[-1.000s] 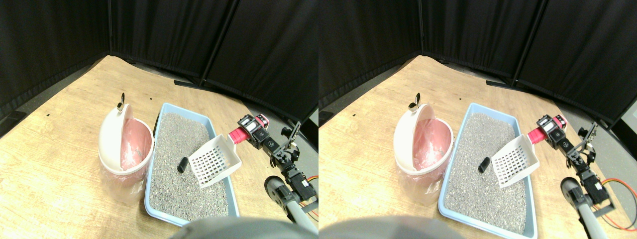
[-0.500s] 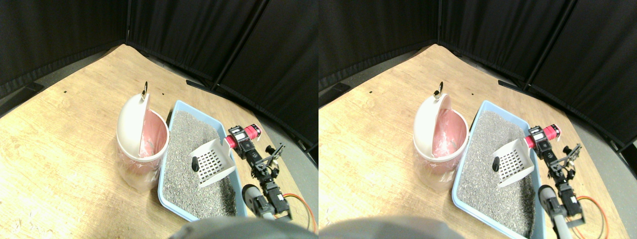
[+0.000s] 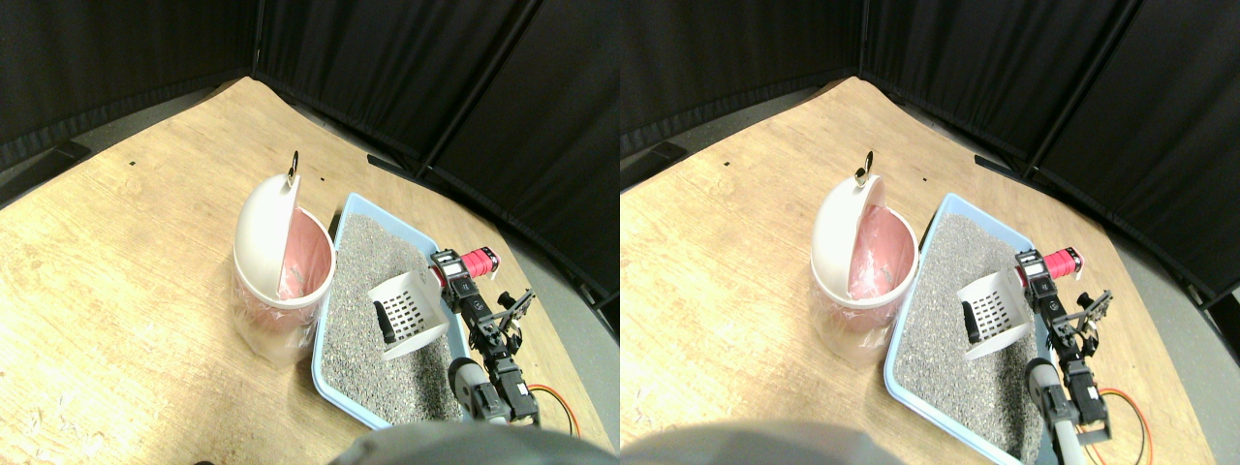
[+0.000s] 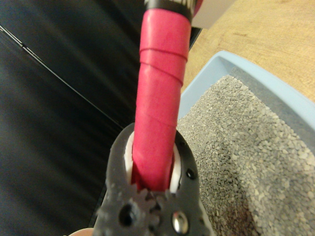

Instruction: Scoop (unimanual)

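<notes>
The right end effector (image 4: 153, 189) is clamped on the red tape-wrapped handle (image 4: 160, 93) of the white slotted plastic scoop (image 3: 409, 312); the wrist view shows the dark jaws pressed against both sides of the handle. The scoop sits low over the grey granular litter (image 3: 373, 320) inside the light blue rectangular tray (image 3: 334, 376), and the small black oblong lump (image 3: 385, 322) lies at the scoop's open mouth, seemingly just inside it, though how far in is hard to tell. Just beside the tray stands the white swing-lid bin with a pink liner (image 3: 281, 262), its lid tipped open, on the wooden floor (image 3: 116, 291).

The chief risk, as I judge it, is the lump rolling back out over the front lip if the scoop lifts before tilting back. A fast swing toward the bin could also fling litter over the tray wall, and the scoop's edge may strike the bin rim, since the two are near.
</notes>
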You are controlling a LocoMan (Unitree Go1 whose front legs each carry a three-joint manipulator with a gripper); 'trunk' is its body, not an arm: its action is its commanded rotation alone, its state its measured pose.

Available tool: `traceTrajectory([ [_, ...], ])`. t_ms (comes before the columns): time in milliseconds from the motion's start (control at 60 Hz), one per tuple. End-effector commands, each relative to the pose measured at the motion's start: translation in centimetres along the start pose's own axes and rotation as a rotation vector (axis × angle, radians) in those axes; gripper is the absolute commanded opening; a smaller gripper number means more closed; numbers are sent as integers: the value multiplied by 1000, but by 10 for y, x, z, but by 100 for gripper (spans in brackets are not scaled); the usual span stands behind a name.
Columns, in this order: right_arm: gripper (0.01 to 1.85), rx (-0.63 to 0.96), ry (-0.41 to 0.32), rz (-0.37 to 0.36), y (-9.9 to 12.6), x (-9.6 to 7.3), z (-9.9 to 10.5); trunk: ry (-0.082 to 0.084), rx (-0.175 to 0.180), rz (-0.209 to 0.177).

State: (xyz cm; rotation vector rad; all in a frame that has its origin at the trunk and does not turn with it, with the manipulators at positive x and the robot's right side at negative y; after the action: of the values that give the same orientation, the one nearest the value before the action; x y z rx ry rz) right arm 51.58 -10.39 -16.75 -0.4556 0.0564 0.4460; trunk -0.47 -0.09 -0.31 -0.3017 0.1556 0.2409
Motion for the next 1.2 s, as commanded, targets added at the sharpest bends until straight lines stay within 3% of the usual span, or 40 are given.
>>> traceTrajectory([
  [17,6,91,11,32,1,-3,1,5,7,2],
  [367,6,331,-15,-133,-41,-13,-6,-9,30,-26],
  [550,6,429,-44,-188,-52,-19,-14,-18,42,-41],
  [633,6,507,-64,-261,-56,-22,-17,-20,47,-47],
  [750,6,561,-104,-282,-61,-26,-21,-25,52,-53],
  [850,6,655,-122,-363,-66,-30,-24,-31,58,-62],
  [950,6,732,-186,-369,-71,-34,-26,-37,64,-66],
  [1133,6,762,-216,-388,-76,-42,-20,-49,72,-80],
  [1200,6,826,-257,-398,-80,-45,-17,-53,75,-83],
])
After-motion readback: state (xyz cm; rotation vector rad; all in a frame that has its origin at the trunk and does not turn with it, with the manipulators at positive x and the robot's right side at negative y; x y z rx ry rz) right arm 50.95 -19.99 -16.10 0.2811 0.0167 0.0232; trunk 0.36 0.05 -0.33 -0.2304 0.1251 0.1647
